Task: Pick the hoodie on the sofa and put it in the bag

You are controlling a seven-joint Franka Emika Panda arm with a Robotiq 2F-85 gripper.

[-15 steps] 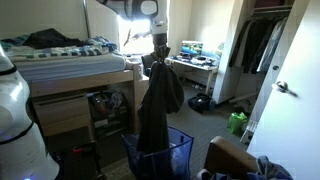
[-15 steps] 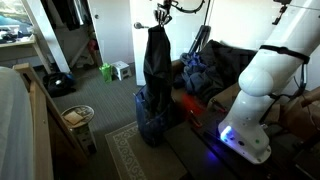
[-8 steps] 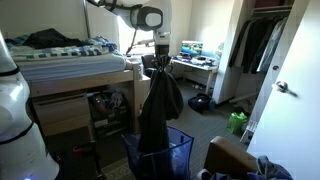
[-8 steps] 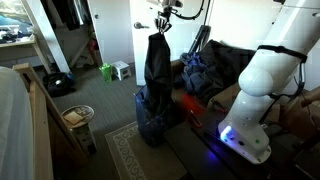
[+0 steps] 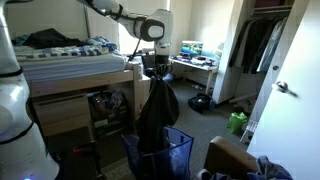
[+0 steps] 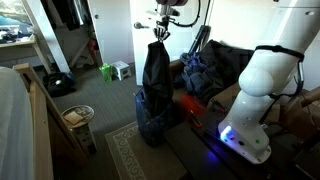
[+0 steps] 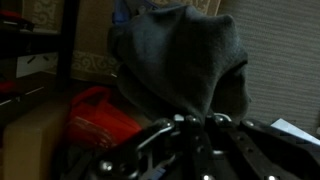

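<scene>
A dark hoodie [image 5: 158, 108] hangs straight down from my gripper [image 5: 157, 68], which is shut on its top. Its lower end sinks into the open blue mesh bag [image 5: 178, 150] on the floor. In an exterior view the hoodie [image 6: 155, 78] hangs from the gripper [image 6: 159, 36] over the blue bag [image 6: 150, 122], next to the sofa [image 6: 232, 60]. In the wrist view the hoodie [image 7: 180, 60] fills the middle, pinched between the fingers [image 7: 215, 120] of the gripper [image 7: 190, 122].
A loft bed [image 5: 70, 75] stands beside the bag. A desk with monitors [image 5: 195, 60] is behind. A pile of clothes [image 6: 205, 75] lies on the sofa. A red object [image 7: 98, 118] lies below. The white robot base [image 6: 250, 110] stands close by.
My gripper has moved down with the hoodie, and more of the hoodie has sunk into the blue bag.
</scene>
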